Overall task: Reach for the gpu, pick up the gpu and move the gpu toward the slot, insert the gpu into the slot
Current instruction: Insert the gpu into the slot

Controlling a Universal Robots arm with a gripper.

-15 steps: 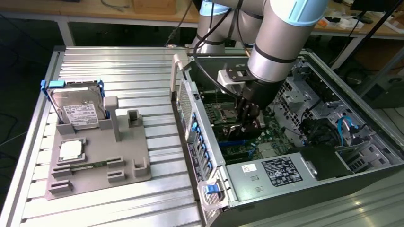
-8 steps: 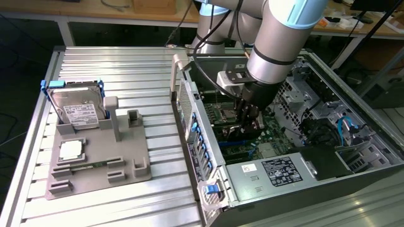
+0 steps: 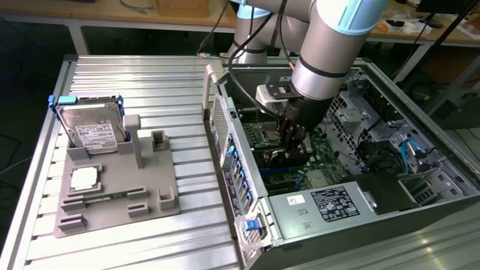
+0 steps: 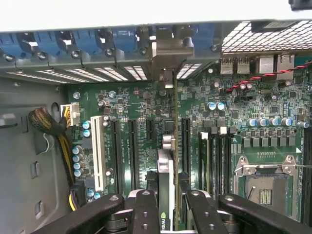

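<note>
— What is the pincer (image 4: 169, 196) doing?

— It is closed on the graphics card (image 4: 165, 168). One black finger (image 4: 146, 209) is on each side, and the card sits tight between them.

— How does the card stand?

— On its thin edge, over the green board (image 4: 126, 105). Its silver metal end (image 4: 168, 48) is right up against the back wall of the computer box (image 3: 420, 188), by the row of blue clips (image 4: 48, 41).

— Is it in the blue slot (image 3: 279, 167)?

— I cannot tell. The slot lies on the board just by the pincer, but the card hides the spot under it.

— What is beside the card?

— On one side there are long dark slots and one white slot (image 4: 97, 151), then a fat bunch of wires (image 4: 44, 122). On the other side there are black slots (image 4: 214, 156) and a square silver socket (image 4: 265, 183).

— And the arm?

— The big grey arm (image 3: 330, 50) reaches down into the open box from above.

— What is outside the box?

— The box lies on a ridged metal surface (image 3: 135, 73). On the exterior view's left is a grey holder (image 3: 123, 205). A silver hard drive (image 3: 94, 132) with blue rails stands in it. A square chip (image 3: 84, 179) and a small green stick (image 3: 101, 197) lie in it. They are all well apart from the pincer.
</note>
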